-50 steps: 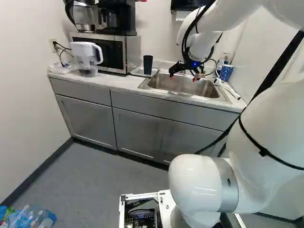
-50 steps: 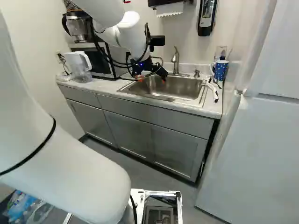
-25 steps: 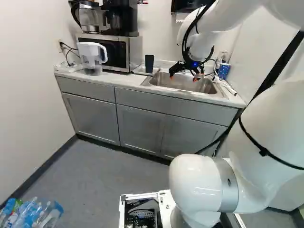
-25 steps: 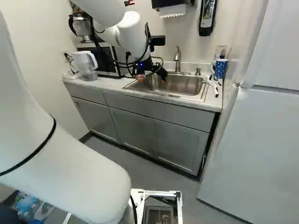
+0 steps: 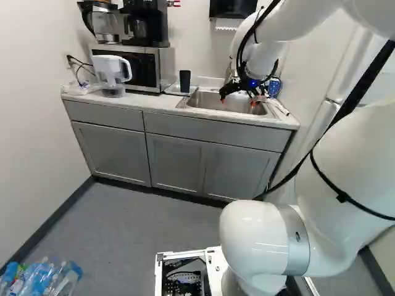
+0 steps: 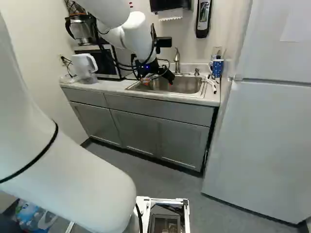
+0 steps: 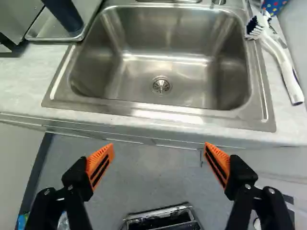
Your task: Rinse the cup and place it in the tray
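Observation:
In the left base view my gripper (image 5: 238, 100) hangs over the front part of the sink (image 5: 213, 99). Its orange-padded fingers stand wide apart in the wrist view, the gripper (image 7: 159, 147) holding nothing and lying over the floor just short of the counter's front edge. A dark, tall cup (image 7: 65, 15) stands upright in the shallow metal tray (image 7: 44, 31), beside the sink on the microwave side. The same cup (image 5: 184, 81) shows left of the gripper in the left base view. No object lies in the sink basin (image 7: 144, 76).
Behind the sink rises a faucet (image 6: 177, 60). A white-handled brush (image 7: 284, 64) and a blue dotted cup (image 6: 217, 68) are on the counter's fridge side. A microwave (image 5: 133, 66) and a white pitcher (image 5: 111, 73) stand beyond the tray. The fridge (image 6: 262, 145) flanks the counter.
The base has moved: the kitchen scene has shifted left in both base views, bringing more of the fridge into sight. The arm holds its pose against its lowest joint, and the cup stays in the tray.

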You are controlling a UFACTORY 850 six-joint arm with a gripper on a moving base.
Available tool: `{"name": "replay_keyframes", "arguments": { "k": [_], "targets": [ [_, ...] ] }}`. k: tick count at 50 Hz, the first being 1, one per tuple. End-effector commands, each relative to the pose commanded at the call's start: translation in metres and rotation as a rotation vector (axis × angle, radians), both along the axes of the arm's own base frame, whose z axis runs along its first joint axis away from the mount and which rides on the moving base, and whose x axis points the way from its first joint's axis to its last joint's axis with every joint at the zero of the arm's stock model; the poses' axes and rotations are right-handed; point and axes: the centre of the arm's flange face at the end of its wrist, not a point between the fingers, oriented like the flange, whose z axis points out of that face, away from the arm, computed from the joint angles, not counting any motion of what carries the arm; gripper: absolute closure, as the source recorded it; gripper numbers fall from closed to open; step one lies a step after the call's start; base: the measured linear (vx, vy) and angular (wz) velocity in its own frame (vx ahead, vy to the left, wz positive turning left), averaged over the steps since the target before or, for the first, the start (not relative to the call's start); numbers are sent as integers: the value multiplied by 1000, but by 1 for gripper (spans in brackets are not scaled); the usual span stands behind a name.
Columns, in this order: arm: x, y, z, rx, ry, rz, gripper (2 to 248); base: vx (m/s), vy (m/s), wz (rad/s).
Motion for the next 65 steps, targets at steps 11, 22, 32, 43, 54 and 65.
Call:
{"name": "replay_keyframes", "arguments": {
  "k": [11, 22, 32, 43, 54, 65],
  "targets": [
    [0, 0, 0, 0, 0, 0, 3, -126, 11, -237],
    [0, 0, 0, 0, 0, 0, 3, -126, 10, -236],
    [0, 0, 0, 0, 0, 0, 3, -126, 14, -230],
    [0, 0, 0, 0, 0, 0, 3, -126, 14, -223],
    [0, 0, 0, 0, 0, 0, 3, -125, 15, -202],
    [0, 0, 0, 0, 0, 0, 3, -83, 28, -47]
  ]
}}
